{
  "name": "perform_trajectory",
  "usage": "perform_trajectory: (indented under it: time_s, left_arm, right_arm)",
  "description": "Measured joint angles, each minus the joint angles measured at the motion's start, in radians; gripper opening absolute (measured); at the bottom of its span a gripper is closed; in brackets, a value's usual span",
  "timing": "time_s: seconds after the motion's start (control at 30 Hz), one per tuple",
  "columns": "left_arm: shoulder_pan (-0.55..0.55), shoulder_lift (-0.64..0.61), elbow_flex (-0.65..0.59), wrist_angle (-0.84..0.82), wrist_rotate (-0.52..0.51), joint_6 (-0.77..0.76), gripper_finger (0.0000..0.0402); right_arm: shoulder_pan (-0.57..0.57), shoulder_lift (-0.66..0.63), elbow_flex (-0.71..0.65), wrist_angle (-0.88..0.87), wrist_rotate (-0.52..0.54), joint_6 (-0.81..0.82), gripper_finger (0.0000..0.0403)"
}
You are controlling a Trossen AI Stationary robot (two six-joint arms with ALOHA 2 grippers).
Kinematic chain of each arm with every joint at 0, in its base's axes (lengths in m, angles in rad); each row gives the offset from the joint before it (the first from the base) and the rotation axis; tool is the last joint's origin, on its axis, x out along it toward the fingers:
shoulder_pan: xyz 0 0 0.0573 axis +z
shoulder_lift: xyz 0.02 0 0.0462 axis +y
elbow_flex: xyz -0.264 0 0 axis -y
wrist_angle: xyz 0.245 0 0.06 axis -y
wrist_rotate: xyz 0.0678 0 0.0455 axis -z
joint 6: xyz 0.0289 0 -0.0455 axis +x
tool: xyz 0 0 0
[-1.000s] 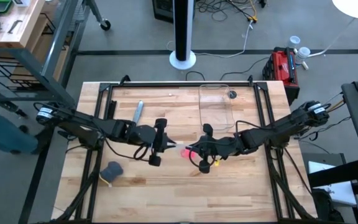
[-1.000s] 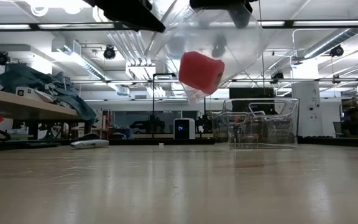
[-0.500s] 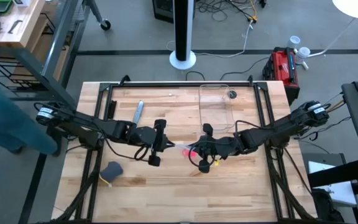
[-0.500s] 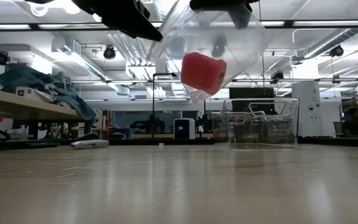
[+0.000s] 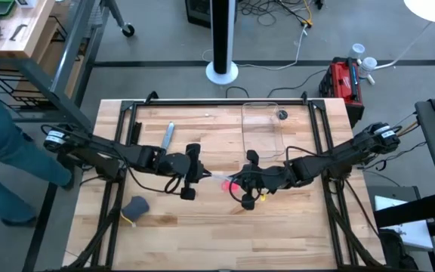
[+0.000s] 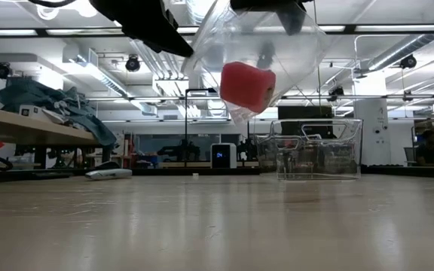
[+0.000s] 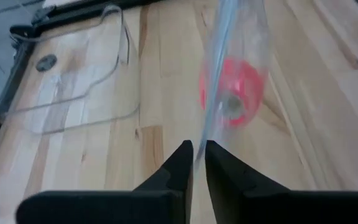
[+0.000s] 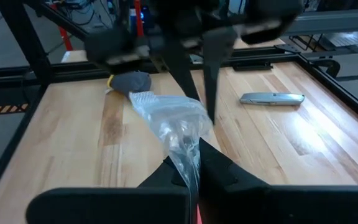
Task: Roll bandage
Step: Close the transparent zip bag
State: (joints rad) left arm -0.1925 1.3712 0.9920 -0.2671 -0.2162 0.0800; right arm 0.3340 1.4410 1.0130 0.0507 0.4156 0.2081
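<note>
The bandage (image 6: 247, 86) is a compact pink roll, inside a clear plastic bag (image 6: 258, 45) that hangs in the air above the middle of the desk (image 5: 202, 227). The right tool (image 8: 188, 165) is clenched on one edge of the bag. The left tool (image 7: 194, 152) pinches the opposite edge with nearly closed fingers, probably so the bag stays stretched between them. The roll looks finished, and bagging seems the present step.

A clear plastic tray (image 5: 261, 125) and a grey utility knife (image 5: 168, 135) lie on the wooden bench (image 5: 202, 242); a dark grey-blue lump (image 5: 136, 206) sits nearer its front-left corner.
</note>
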Motion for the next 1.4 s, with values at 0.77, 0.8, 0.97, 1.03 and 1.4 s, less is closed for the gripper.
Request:
perform_trajectory:
  time_s: [0.77,0.8,0.97,1.03,1.4]
  left_arm:
    - [0.000,-0.044,0.005,-0.105,0.032,-0.045,0.0023]
    - [0.000,-0.055,0.005,-0.115,0.035,-0.056,0.0024]
    - [0.000,-0.111,0.003,-0.151,0.040,-0.108,0.0021]
    - [0.000,-0.131,0.002,-0.149,0.041,-0.114,0.0021]
    - [-0.010,-0.099,0.000,0.159,0.162,-0.013,0.0033]
  right_arm:
    - [0.000,-0.011,-0.097,0.164,-0.061,-0.051,0.0000]
    - [0.000,-0.014,-0.120,0.202,-0.061,-0.066,0.0000]
    - [0.000,-0.016,-0.239,0.392,-0.057,-0.154,0.0000]
    - [0.003,-0.012,-0.286,0.477,-0.057,-0.199,0.0000]
    - [0.056,0.001,-0.398,0.759,-0.041,-0.426,0.0000]
